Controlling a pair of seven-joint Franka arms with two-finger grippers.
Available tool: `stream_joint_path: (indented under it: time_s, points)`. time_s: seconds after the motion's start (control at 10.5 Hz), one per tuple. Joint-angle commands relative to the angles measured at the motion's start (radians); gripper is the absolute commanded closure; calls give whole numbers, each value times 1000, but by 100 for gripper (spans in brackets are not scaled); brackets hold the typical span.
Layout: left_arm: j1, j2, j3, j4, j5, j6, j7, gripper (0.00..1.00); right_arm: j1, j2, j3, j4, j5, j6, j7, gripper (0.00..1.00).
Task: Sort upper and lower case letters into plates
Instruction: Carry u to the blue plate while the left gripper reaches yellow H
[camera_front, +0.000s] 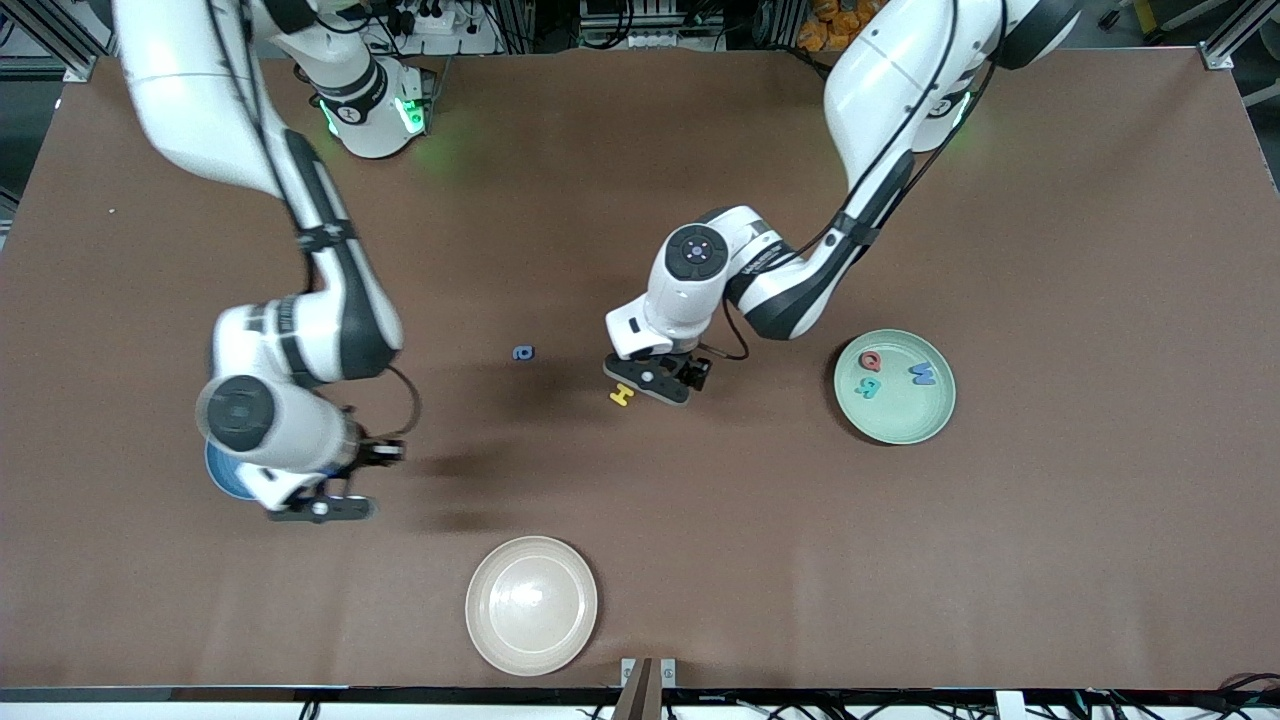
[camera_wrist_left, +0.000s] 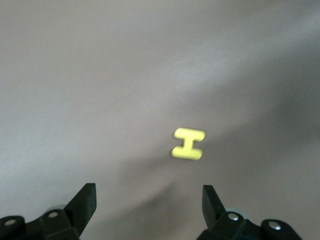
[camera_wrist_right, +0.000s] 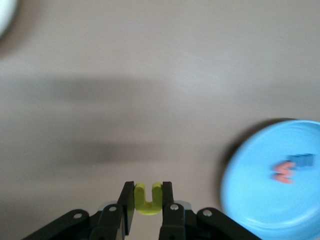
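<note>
The mint green plate (camera_front: 895, 386) lies toward the left arm's end of the table and holds three letters: a red one (camera_front: 871, 360) at its 10 o'clock, a teal one (camera_front: 868, 388) at its 8 o'clock just nearer the front camera, and a blue W (camera_front: 923, 375) at its 2 o'clock. The light blue plate (camera_front: 222, 474) sits toward the right arm's end, almost wholly covered by the right arm in the front view; the right wrist view shows its bowl (camera_wrist_right: 274, 175) with a red letter (camera_wrist_right: 283, 172) and a dark blue letter (camera_wrist_right: 303, 160) beside it. The cream-beige plate (camera_front: 531, 604) lies closest to the front camera.

Only the right wrist view shows what the right gripper (camera_wrist_right: 147, 200) carries: its fingers are clamped on a yellow U-shaped letter (camera_wrist_right: 147, 199). In the front view that gripper (camera_front: 322, 506) hangs at the blue plate's 4 o'clock edge.

The left gripper (camera_front: 648, 380) is low over mid-table, fingers spread wide with nothing between them. A yellow H (camera_front: 621, 396) lies flat on the table at its 8 o'clock, partly under it; the left wrist view shows the H (camera_wrist_left: 188, 144) ahead of the fingertips (camera_wrist_left: 86, 197), untouched. A small blue lowercase a (camera_front: 522, 352) lies on the table at the H's 10 o'clock, well apart.
</note>
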Motion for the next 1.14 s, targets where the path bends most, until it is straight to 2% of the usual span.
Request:
stream_joint_path:
  time_s: [0.0,0.19,0.29,0.38,0.57,0.67,0.86,1.05]
  points:
    - [-117,114,87,144,35,32,-84,9,-120,-136,19,-243,-20,115,-211,100]
    - [-201,153,165,168,33,69,-146,10,-224,-125,19,-259,-20,152,-380,100]
    - [-203,161,168,168,33,69,-147,13,-240,-124,21,-262,-20,152,-395,76]
    - [-202,161,168,163,35,69,-146,17,-240,-124,21,-263,-20,152,-395,1]
    - [-202,164,168,160,36,69,-146,38,-233,-124,22,-265,-18,149,-390,0]
    - [-200,164,168,161,35,69,-146,44,-226,-124,24,-279,-9,153,-381,0]
    - [-197,164,168,163,32,69,-144,46,-213,-130,27,-297,13,152,-361,0]
    - [-197,165,168,163,32,69,-141,54,-155,-137,27,-308,62,146,-280,0]
